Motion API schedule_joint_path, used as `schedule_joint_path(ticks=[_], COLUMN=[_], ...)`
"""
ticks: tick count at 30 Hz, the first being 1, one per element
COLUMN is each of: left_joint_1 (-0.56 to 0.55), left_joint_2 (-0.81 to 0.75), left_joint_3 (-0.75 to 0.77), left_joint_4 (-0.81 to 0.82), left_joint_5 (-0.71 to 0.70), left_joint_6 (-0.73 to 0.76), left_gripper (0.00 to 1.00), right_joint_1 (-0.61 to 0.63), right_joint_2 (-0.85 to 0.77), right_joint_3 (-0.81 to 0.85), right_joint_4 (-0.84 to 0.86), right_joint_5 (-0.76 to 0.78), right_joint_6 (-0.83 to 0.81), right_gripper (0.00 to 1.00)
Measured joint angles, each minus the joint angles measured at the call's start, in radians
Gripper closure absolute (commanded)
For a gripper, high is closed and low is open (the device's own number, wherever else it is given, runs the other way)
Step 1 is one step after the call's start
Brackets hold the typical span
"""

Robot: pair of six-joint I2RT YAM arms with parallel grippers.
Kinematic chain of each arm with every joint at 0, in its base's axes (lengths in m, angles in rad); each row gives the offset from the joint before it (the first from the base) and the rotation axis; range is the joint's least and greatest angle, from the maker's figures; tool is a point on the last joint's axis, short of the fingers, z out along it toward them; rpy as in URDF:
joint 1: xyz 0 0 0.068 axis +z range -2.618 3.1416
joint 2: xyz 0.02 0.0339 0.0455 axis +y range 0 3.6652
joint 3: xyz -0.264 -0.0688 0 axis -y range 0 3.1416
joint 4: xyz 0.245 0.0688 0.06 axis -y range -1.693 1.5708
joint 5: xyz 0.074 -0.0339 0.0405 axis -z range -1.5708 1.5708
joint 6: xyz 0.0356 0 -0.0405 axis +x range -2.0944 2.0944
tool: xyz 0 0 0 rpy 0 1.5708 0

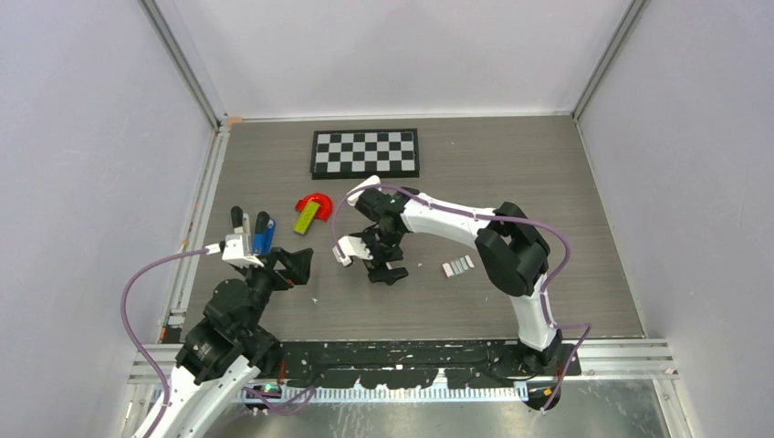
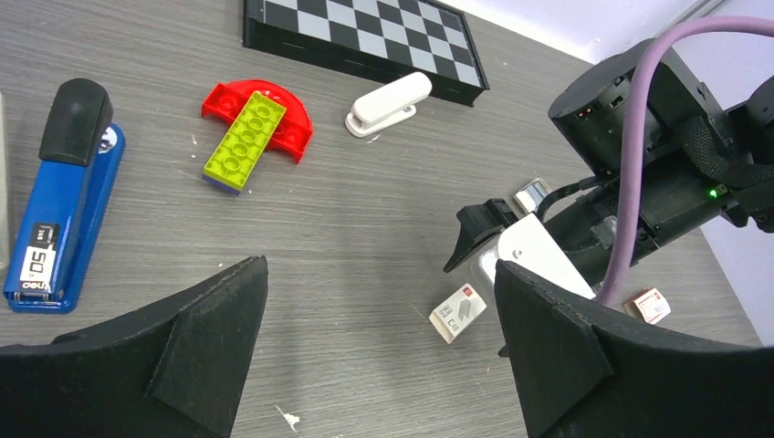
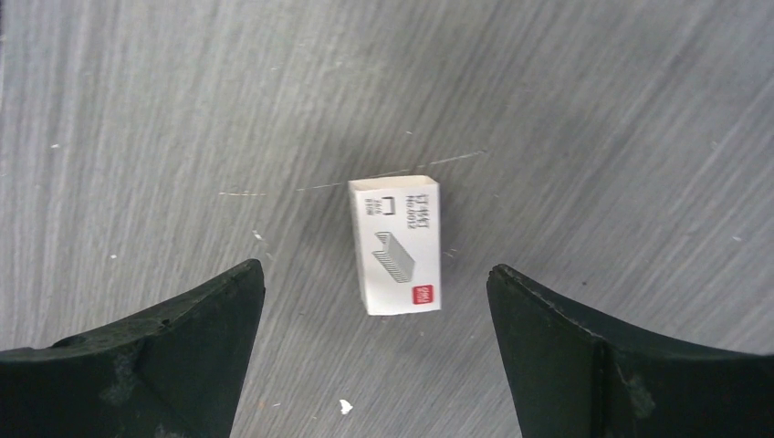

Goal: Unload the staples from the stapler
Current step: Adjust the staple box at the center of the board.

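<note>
The blue stapler (image 2: 64, 201) with a black end lies flat on the table, left of and beyond my left gripper (image 2: 380, 266), which is open and empty. From above, the stapler (image 1: 263, 233) sits just up-left of that gripper (image 1: 294, 260). My right gripper (image 3: 374, 267) is open and hovers over a small white staple box (image 3: 395, 245) that lies on the table between its fingers, untouched. In the top view the right gripper (image 1: 379, 257) is at the table's middle. No staples show in the stapler.
A white stapler (image 2: 388, 103) lies near a folded chessboard (image 1: 365, 152). A green brick on a red curved piece (image 1: 310, 212) sits right of the blue stapler. Small staple packs (image 1: 458, 265) lie right of the right gripper. Walls enclose the table.
</note>
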Motion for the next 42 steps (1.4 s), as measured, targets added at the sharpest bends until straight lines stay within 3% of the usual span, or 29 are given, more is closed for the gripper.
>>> schedule_joint_path(ticks=[22,36,42], left_joint_1=[0.0,0.0,0.0], left_joint_2=[-0.019,-0.008,0.032], left_joint_3=[-0.014,-0.024,-0.04], left_joint_4=[-0.016,-0.015,-0.004], left_joint_5=[-0.014,-0.011,0.016], left_joint_6=[-0.018,-0.021,-0.026], left_gripper=[0.05,0.05,0.05], right_joint_1=[0.031,0.035,0.013], right_joint_2=[-0.009,-0.07,-0.104], right_joint_3=[-0.106,-0.199,-0.249], right_joint_4=[0.169,0.254,0.291], right_joint_5=[0.098,0.116,0.126], right_joint_6=[0.089,0.138,0.156], right_gripper=[0.49,0.61,0.61])
